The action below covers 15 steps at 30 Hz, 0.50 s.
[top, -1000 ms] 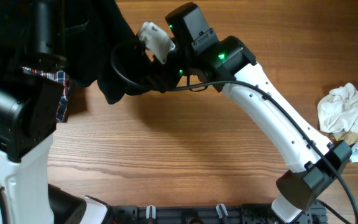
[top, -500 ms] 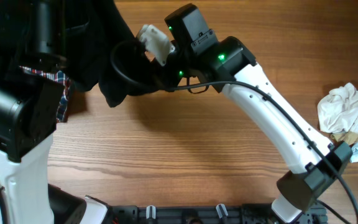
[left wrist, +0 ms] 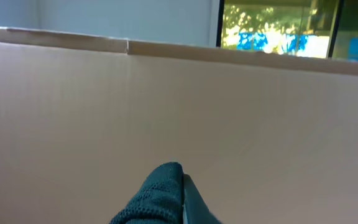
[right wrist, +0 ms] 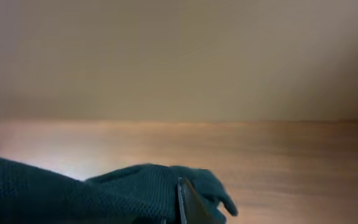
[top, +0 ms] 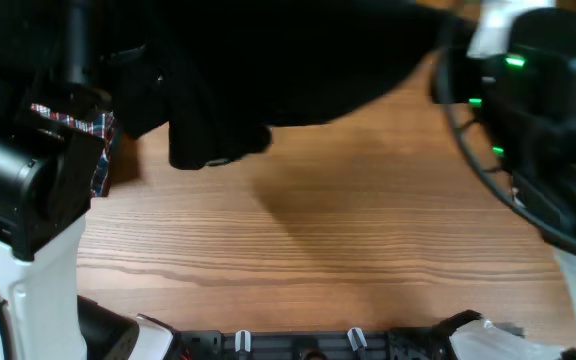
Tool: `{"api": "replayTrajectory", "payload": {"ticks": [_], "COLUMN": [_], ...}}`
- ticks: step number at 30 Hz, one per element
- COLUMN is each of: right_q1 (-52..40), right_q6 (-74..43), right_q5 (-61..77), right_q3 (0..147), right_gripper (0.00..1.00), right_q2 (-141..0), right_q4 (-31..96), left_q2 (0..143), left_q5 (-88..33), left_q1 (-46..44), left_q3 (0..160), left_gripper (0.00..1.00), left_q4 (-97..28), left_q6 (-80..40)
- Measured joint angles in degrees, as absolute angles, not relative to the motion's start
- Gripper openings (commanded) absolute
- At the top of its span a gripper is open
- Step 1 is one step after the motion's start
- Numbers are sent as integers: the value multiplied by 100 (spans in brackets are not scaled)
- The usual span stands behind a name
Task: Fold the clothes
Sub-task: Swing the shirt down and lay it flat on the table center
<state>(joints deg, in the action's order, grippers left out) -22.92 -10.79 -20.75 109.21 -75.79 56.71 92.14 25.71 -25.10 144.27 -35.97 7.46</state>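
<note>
A dark teal knit garment hangs stretched across the top of the overhead view, and a loose fold of it droops over the wooden table. In the left wrist view, my left gripper is shut on a bunched edge of the knit. My right gripper is likewise shut on the garment, holding it above the tabletop. In the overhead view the left fingertips are out of frame and the right fingertips are hidden by the cloth.
A red and blue plaid cloth shows beside the left arm. The right arm fills the right side. A cardboard wall stands behind the table.
The right gripper closed on the garment and swung far to the right, pulling the dark cloth out wide. The right arm now covers the white cloth pile. The left arm kept its place.
</note>
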Motion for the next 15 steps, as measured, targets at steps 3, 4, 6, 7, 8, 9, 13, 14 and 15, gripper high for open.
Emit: {"api": "replayTrajectory", "payload": {"ticks": [3, 4, 6, 7, 8, 9, 13, 14, 15], "right_q1": [-1839, -1754, -1623, -1601, -1601, -1601, -1594, -1590, -1590], "right_q6": [-1100, -1109, -1111, -1111, -1111, -1111, -1109, -1107, -1107], "right_q5": [-2200, -2215, -2220, -2220, -2217, -2220, -2250, -2259, -2261], "right_q3": [10921, 10921, 10921, 10921, 10921, 10921, 10921, 10921, 10923], "right_gripper": [4, 4, 4, 4, 4, 4, 4, 4, 4], "right_q2": [-7408, -7391, -7369, -7358, -7336, -7312, -7065, -6987, -6904], "right_q4": [5671, 5671, 5666, 5666, 5662, 5658, 5675, 5699, 5725], "left_q2": [9214, 9214, 9214, 9214, 9214, 9203, 9015, 8958, 8855], "left_q5": [2569, 2569, 2569, 2569, 2569, 2571, 2571, 2574, 2574], "left_q1": [-2510, -2510, -2510, -2512, -2526, -2561, -3009, -3124, -3297], "left_q3": [14427, 14427, 14427, 14427, 14427, 14427, 14427, 14429, 14429], "left_gripper": [4, 4, 4, 4, 4, 4, 4, 4, 4], "left_q4": [-3822, -3872, -4040, -4104, -4213, -4364, -5140, -5253, -5511], "left_q6": [749, 749, 751, 749, 749, 751, 753, 751, 746]}}
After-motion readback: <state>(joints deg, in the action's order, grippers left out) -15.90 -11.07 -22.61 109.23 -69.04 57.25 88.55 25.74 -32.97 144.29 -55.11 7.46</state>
